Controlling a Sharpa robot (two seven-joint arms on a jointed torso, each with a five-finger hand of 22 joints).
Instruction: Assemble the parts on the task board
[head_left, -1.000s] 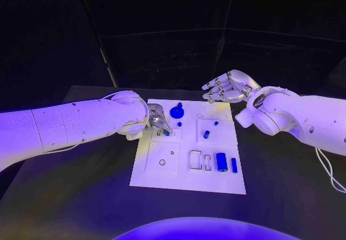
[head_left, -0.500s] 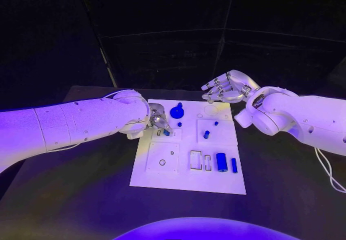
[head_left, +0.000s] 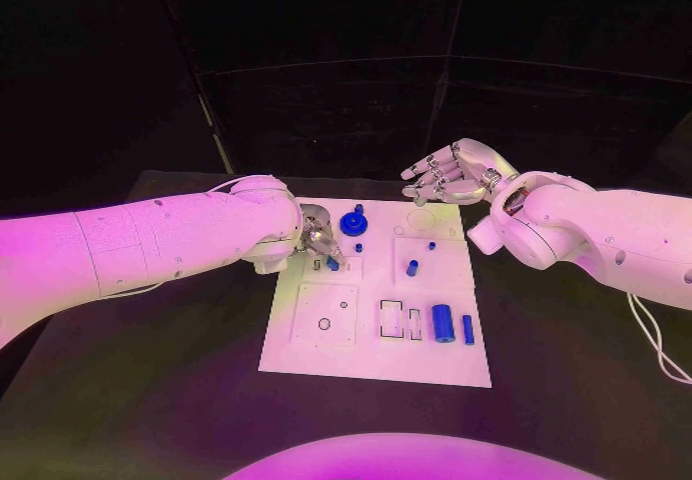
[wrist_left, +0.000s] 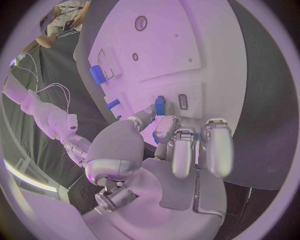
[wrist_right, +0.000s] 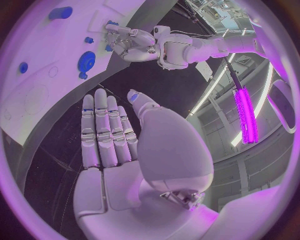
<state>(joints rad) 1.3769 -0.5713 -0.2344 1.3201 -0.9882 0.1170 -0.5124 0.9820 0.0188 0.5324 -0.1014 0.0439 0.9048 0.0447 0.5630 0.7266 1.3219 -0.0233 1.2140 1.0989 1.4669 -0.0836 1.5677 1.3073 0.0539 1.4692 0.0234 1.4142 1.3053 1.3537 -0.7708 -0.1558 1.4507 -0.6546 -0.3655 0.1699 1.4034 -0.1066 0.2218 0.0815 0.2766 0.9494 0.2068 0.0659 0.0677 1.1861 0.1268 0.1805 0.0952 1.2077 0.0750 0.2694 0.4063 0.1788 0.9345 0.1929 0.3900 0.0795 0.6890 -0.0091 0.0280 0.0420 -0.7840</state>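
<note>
The left robot hand (head_left: 315, 243) pinches a small blue peg (wrist_left: 160, 105) just above the flat white task board (head_left: 378, 355) at its left edge; a tilted peg may jam. The right robot hand (head_left: 454, 172) hovers released beyond the board's far edge.

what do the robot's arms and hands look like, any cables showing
Both arms are smooth, rounded white shells with bulbous wrist housings. The left hand and right hand are silver metal with segmented fingers and pale palm covers. A thin white cable loops along the right arm.
</note>
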